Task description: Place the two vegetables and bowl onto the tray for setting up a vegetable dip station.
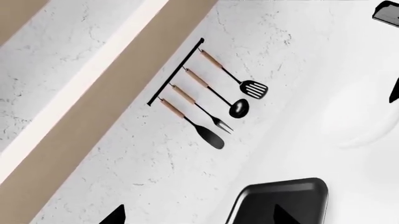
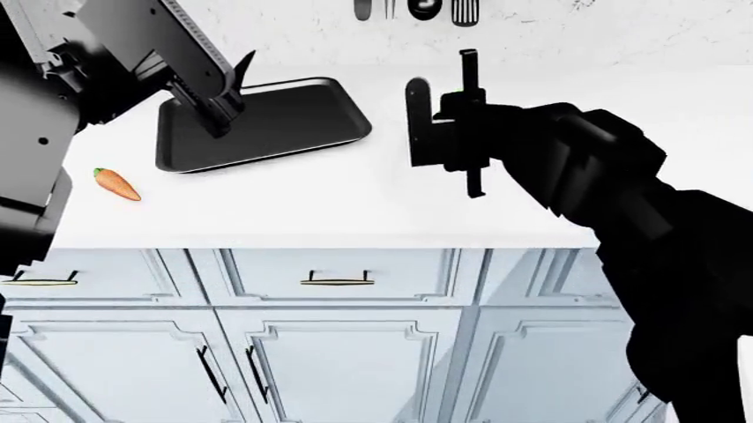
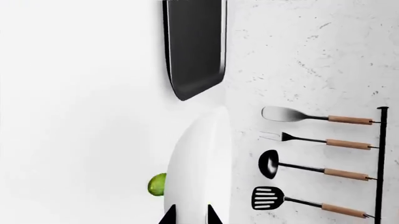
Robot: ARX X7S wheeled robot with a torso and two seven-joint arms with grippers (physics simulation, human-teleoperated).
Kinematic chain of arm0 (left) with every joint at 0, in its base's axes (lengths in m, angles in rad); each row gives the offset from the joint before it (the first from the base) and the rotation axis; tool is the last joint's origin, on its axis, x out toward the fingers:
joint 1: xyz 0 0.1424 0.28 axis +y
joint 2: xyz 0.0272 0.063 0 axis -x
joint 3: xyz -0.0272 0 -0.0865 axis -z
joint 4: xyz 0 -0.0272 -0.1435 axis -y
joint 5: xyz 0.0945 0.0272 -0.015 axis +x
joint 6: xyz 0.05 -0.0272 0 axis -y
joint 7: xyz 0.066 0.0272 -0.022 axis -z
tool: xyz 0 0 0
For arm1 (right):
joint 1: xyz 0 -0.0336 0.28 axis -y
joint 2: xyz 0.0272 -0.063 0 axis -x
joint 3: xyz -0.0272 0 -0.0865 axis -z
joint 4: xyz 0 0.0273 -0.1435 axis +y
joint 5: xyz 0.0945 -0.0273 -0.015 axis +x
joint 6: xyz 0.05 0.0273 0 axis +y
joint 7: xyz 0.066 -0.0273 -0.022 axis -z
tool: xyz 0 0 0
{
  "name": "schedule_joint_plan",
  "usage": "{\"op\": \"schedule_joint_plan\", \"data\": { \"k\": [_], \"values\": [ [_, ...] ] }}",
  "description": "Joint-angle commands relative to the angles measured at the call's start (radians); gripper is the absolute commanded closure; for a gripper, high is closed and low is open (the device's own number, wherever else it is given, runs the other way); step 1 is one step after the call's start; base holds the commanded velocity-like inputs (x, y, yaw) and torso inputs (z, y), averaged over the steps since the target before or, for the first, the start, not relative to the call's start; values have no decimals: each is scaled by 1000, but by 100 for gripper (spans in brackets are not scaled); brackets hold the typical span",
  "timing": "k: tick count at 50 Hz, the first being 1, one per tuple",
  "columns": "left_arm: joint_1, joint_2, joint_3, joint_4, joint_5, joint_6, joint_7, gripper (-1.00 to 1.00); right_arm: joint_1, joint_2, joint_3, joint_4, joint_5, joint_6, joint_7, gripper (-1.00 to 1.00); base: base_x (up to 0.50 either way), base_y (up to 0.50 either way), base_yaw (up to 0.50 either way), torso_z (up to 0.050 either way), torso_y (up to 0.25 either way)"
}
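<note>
Awaiting all three items, tray (image 2: 264, 119) bare on the table (image 2: 353, 211): carrot (image 2: 116, 183) beside it, cucumber (image 3: 157, 184) behind bowl (image 3: 199, 172), right pincer (image 3: 190, 215) straddling bowl's rim, left pincer (image 2: 224, 101) parted, empty.

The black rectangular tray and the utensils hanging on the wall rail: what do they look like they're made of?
The black rectangular tray looks like glossy plastic or coated metal: its raised rim catches a light sheen, though a render leaves the material open. The hanging utensils appear to have matte black heads, perhaps nylon or coated metal, with light brown handles that look like wood, on a thin black rail.
</note>
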Motion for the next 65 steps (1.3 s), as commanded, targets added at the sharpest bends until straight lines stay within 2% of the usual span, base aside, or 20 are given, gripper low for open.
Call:
{"op": "schedule_joint_plan", "data": {
  "k": [1, 8, 13, 19, 22, 24, 28, 33, 41, 53, 65],
  "values": [
    [1, -3, -7, 24, -5, -11, -6, -100, 68, 38, 7, 0, -8, -56, -20, 100, 0, 0, 0, 0, 0],
    [-8, 2, -4, 20, -3, -6, -4, -100, 84, 54, 2, 0, -3, -129, -30, 100, 0, 0, 0, 0, 0],
    [1, -2, -7, 19, -6, -3, -7, -100, 98, 51, 98, 0, 72, -57, -156, 100, 0, 0, 0, 0, 0],
    [5, 9, -5, -5, -7, 19, -14, -100, 142, 95, 111, -10, 62, -133, -200, 100, 0, 0, 0, 0, 0],
    [5, 13, -3, -19, -6, 30, -16, -100, 138, 209, 129, -294, 90, 30, -195, 100, 0, 0, 0, 0, 0],
    [7, 14, -4, -20, -8, 33, -16, -100, 132, 329, 131, -570, 95, 168, -176, 100, 0, 0, 0, 0, 0],
    [6, 11, -3, -21, -8, 32, -13, -100, 115, 426, 133, -799, 109, 277, -164, 100, 0, 0, 0, 0, 0],
    [-11, 5, -2, -25, -4, 27, -6, -100, 121, 481, 147, -915, 126, 321, -160, 100, 0, 0, 0, 0, 0],
    [-22, 2, 8, -22, 6, 19, -2, -100, 129, 500, 143, -929, 131, 191, -218, 100, 205, 0, 0, 0, 0],
    [-8, 3, 4, -29, 2, 32, -11, -100, 118, 474, 138, -894, 116, 141, -213, 100, 500, 68, 0, 0, 1],
    [-10, 1, 4, -28, 2, 31, -12, -100, 116, 465, 134, -873, 89, 83, -205, 100, 459, 315, 0, 0, 1]
  ]
}}
